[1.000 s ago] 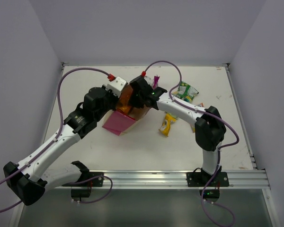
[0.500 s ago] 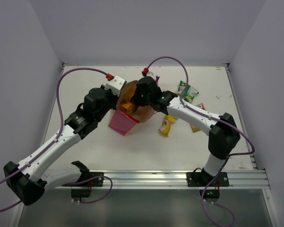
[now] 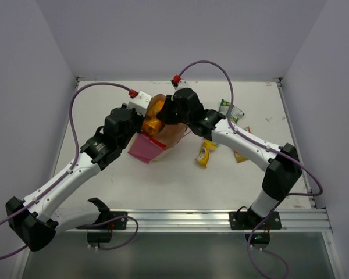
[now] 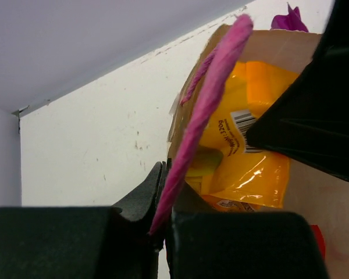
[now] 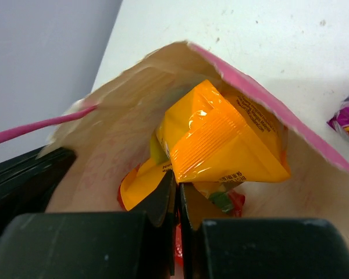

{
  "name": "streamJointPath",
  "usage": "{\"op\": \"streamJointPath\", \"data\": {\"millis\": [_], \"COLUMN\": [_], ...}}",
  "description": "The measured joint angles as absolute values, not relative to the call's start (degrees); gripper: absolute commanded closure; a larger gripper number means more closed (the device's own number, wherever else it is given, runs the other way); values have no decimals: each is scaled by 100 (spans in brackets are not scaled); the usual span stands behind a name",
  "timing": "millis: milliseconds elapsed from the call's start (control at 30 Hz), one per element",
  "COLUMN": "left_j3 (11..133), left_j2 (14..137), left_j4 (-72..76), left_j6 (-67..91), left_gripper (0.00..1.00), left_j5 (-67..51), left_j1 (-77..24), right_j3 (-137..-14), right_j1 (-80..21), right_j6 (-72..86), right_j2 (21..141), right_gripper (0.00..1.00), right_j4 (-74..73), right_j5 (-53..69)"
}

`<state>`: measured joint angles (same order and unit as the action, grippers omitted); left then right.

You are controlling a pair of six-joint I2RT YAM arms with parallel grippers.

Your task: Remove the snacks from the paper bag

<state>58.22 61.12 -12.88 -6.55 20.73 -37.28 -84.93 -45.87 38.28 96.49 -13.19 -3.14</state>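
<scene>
Right wrist view gives us a look straight into the mouth of the paper bag (image 5: 113, 145), which sits tipped rather than upright near the middle of the table (image 3: 104, 104). An orange packet (image 5: 221, 139) lies uppermost inside, with a red packet (image 5: 237, 200) under it. We judge these packets light, puffy and slick, so the film would slide out of a broad squeeze. The flat crimped seam or a corner is the place to hold. The right gripper (image 5: 175, 177) has its fingers pressed nearly together at the packet's near corner, and we read that as a pinch on it, though the contact itself is hard to see. The bag is thin paper and would drag along with any pull. The left gripper (image 4: 164, 171) is clamped on the pink cord handle (image 4: 212, 96) to anchor it. In the top view the left arm (image 3: 75, 174) stretches diagonally from the near left. The right arm (image 3: 244, 142) sweeps leftward from its elbow at the right, wrist angled into the bag's mouth. A green packet (image 3: 230, 111) and a yellow packet (image 3: 205, 153) lie on the table to the bag's right.
</scene>
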Motion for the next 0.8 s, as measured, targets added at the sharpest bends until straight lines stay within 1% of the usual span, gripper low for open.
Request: {"op": "streamJointPath", "data": {"millis": [200, 367, 533, 633, 800], "left_j3": [5822, 5822, 5850, 5865, 5872], "left_j2": [6281, 6300, 6379, 6431, 6482], "left_j4": [-1288, -1288, -1295, -1295, -1295], "left_j6": [-639, -620, -508, -506, -502], "left_gripper": [100, 100, 100, 100, 100], "left_j5": [2443, 2733, 2947, 3020, 3052], "left_j1": [-3728, -3726, -3726, -3719, -3645], "right_j3": [-8792, -9367, -9686, -9743, -9660], "right_j1": [-4587, -4556, -4305, -3874, -2679], "right_j6": [3409, 3061, 2814, 2757, 2803], "right_j2": [9198, 8844, 8495, 8283, 7955], "right_gripper": [100, 100, 100, 100, 100], "right_j4": [-1334, -1459, -1566, -1562, -1597], "right_j5": [-174, -123, -69, -14, 84]}}
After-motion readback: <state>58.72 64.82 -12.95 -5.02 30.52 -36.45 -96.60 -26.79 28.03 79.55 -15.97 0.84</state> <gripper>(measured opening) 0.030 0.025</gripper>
